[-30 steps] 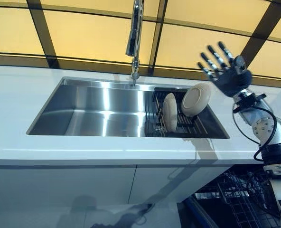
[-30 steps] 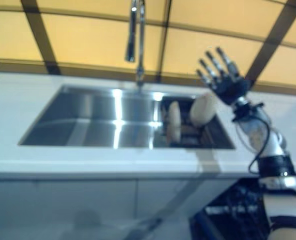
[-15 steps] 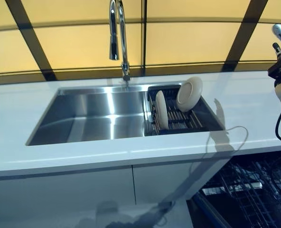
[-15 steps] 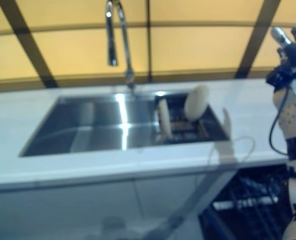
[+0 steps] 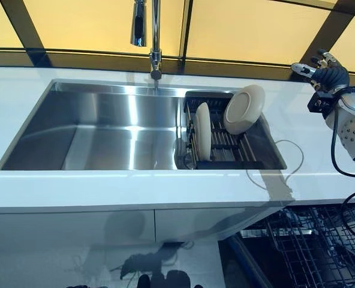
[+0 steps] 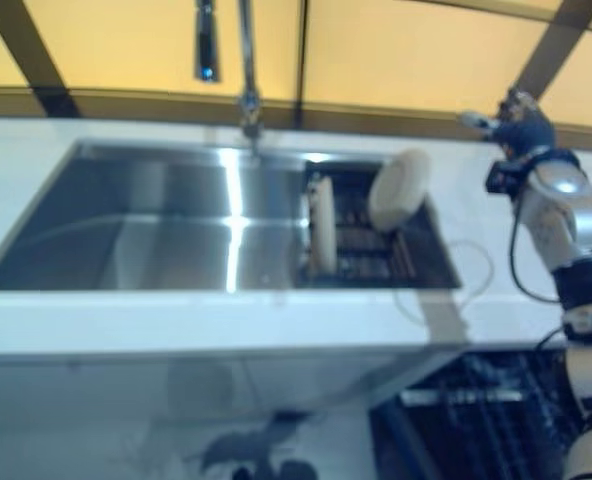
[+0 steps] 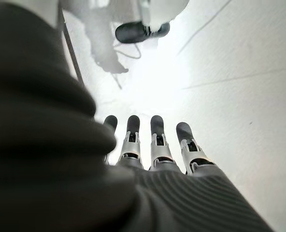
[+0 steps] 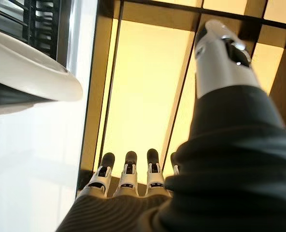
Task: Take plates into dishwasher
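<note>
A long rectangular sink [image 5: 105,129] of brushed steel is sunk into a smooth white counter [image 5: 135,189]. Its left part holds nothing but reflections; at its 3 o'clock end sits a dark wire rack [image 5: 225,147] with parallel bars.

Two round cream plates are in the rack. One plate [image 5: 202,131] stands on edge, upright between the bars at the rack's 9 o'clock side, showing mostly its thin rim. The other plate [image 5: 244,109] leans tilted at the rack's 1 o'clock corner, its shallow face turned toward the sink, its upper rim rising above the counter line. Neither plate is touched by a hand.

A chrome tap [image 5: 149,36] with a slim tube rises at the sink's 12 o'clock edge, in front of glossy yellow wall panels [image 5: 249,30] parted by dark strips.

The right hand [image 5: 324,73] hovers over the counter at 2 o'clock from the rack, well apart from the leaning plate. In its wrist view the fingers [image 8: 127,174] run straight, side by side, holding nothing, with the plate's smooth rim showing past them.

The left hand [image 7: 181,188] shows only in its own wrist view, fingers [image 7: 157,140] straight and lined up close together, empty, over a pale floor [image 7: 239,72].

At 5 o'clock below the counter, the dark wire basket of an open dishwasher [image 5: 309,252] shows; no plate is visible in it.
</note>
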`<state>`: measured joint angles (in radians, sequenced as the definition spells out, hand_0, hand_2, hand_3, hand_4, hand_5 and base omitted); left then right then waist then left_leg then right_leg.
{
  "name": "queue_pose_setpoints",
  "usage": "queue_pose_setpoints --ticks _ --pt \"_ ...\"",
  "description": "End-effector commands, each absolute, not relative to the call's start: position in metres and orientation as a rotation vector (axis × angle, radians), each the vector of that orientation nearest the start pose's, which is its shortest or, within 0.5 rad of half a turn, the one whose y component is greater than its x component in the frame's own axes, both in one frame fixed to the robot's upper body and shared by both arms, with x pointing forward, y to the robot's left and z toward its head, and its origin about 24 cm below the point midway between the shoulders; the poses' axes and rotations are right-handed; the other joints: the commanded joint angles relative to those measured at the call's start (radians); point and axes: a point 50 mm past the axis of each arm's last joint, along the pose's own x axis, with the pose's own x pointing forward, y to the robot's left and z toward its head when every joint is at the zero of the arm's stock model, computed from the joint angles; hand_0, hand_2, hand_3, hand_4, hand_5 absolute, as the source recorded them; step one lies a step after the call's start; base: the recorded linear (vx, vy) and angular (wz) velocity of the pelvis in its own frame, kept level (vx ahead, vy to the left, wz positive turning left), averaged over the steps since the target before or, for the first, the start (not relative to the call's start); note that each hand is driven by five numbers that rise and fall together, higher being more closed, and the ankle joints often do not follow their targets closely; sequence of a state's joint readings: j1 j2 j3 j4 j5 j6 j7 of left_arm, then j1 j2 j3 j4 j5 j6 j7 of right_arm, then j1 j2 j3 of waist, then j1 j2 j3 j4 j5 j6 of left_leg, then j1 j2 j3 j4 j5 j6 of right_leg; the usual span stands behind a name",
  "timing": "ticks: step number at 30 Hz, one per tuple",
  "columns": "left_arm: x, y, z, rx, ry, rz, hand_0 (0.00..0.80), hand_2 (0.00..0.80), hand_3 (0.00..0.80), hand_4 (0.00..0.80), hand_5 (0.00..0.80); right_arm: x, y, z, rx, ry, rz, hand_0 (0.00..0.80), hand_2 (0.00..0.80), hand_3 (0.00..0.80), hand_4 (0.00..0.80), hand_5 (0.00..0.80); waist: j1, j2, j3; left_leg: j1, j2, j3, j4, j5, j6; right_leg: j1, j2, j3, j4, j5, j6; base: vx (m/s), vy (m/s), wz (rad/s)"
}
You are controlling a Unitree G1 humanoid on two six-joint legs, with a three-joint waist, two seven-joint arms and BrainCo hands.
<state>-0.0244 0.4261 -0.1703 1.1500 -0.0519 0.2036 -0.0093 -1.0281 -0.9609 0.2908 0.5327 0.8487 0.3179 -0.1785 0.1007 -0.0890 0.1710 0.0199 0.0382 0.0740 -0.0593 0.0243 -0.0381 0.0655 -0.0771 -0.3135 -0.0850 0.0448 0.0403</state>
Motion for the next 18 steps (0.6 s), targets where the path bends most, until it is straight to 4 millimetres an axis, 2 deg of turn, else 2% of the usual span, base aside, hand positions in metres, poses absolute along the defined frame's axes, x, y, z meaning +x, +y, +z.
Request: queue_pose_setpoints --ticks 1,11,18 --pt "0.095 0.312 -0.133 0.529 1.336 0.119 0.000 0.000 0.000 0.000 0.000 0.359 -0.285 0.339 -0.177 -0.280 -0.251 0.000 0.000 0.000 0.000 0.000 0.034 0.003 -0.006 0.028 -0.006 0.015 -0.028 -0.062 0.036 -0.001 -0.038 -0.028 0.015 -0.034 0.064 0.052 -0.006 0.10" --pt "0.099 0.313 -0.131 0.523 1.306 0.117 0.000 0.000 0.000 0.000 0.000 0.359 -0.280 0.350 -0.200 -0.314 -0.287 0.000 0.000 0.000 0.000 0.000 0.030 0.023 0.047 -0.043 -0.011 0.001 -0.028 -0.051 0.031 -0.066 -0.043 -0.022 0.012 -0.025 0.066 0.004 -0.002 0.07" --pt "0.103 0.310 -0.131 0.520 1.274 0.118 0.000 0.000 0.000 0.000 0.000 0.357 -0.286 0.345 -0.215 -0.292 -0.291 0.000 0.000 0.000 0.000 0.000 0.026 0.041 0.066 -0.054 -0.011 0.002 -0.028 -0.048 0.030 -0.082 -0.049 -0.021 0.020 -0.029 0.065 0.002 -0.002 0.03"
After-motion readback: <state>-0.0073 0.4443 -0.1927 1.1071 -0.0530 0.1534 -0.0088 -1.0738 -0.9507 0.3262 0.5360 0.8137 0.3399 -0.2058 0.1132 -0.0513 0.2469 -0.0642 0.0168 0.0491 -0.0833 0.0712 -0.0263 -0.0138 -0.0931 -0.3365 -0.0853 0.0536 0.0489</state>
